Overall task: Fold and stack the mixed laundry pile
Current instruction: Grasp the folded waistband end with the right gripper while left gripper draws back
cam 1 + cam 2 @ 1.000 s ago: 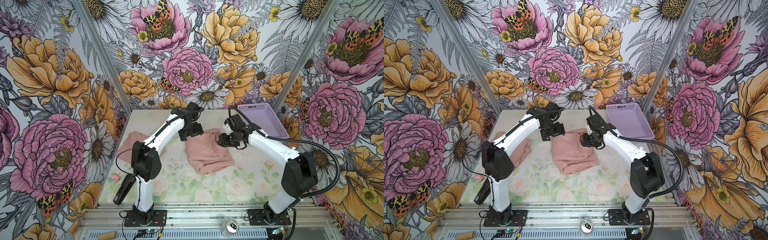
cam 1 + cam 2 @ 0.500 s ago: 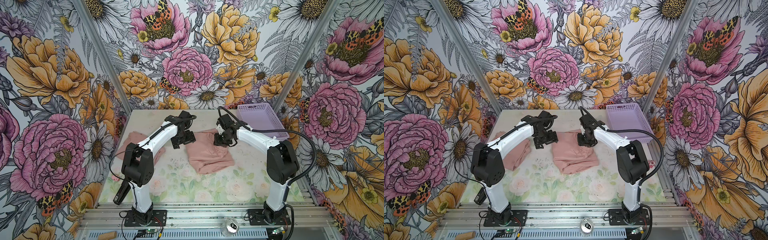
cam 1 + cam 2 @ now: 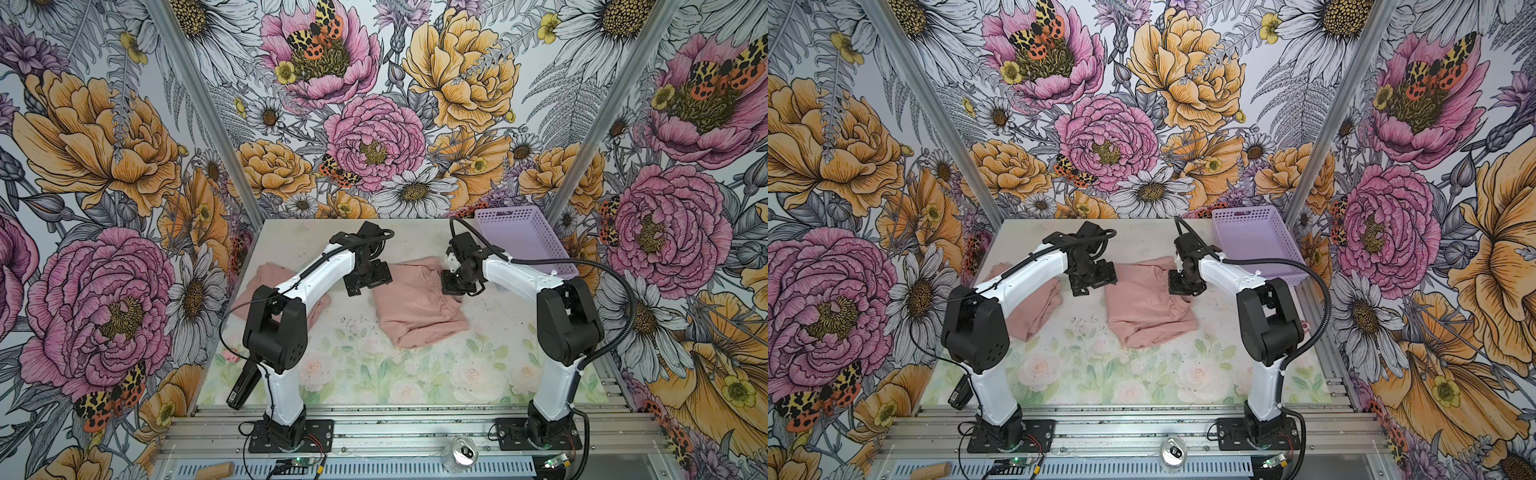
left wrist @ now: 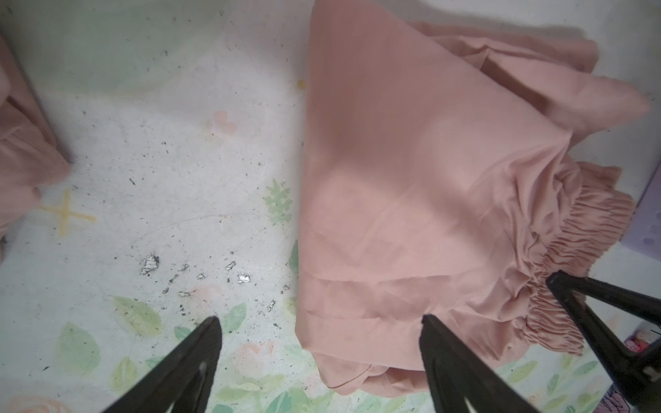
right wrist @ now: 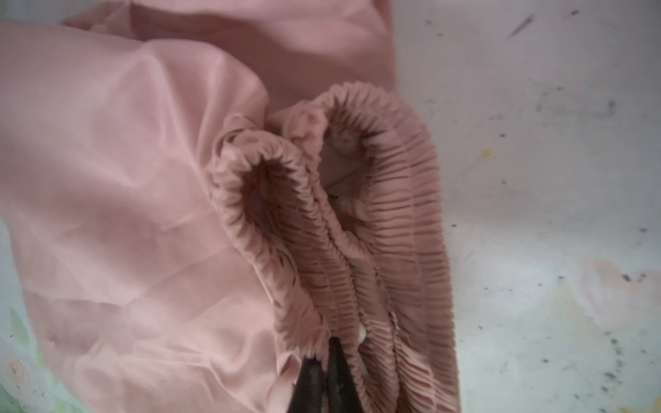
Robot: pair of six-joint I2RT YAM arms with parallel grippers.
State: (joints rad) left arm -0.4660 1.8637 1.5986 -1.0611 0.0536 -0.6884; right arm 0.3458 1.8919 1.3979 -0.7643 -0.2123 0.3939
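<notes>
R gripper (image 5: 323,352) now clamps shorts (image 3: 415,305) waistband, was apart | R arm nearer shorts' basket-side edge | L gripper (image 3: 368,280) pulls back from shorts' far-left corner

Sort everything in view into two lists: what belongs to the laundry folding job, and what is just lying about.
Job:
- shorts, mid-table
- right end effector, shut on their waistband
- second pink garment, behind the left arm
- left end effector, open, beside the shorts

Lying about:
- basket
- can
- black device
- cork
</notes>
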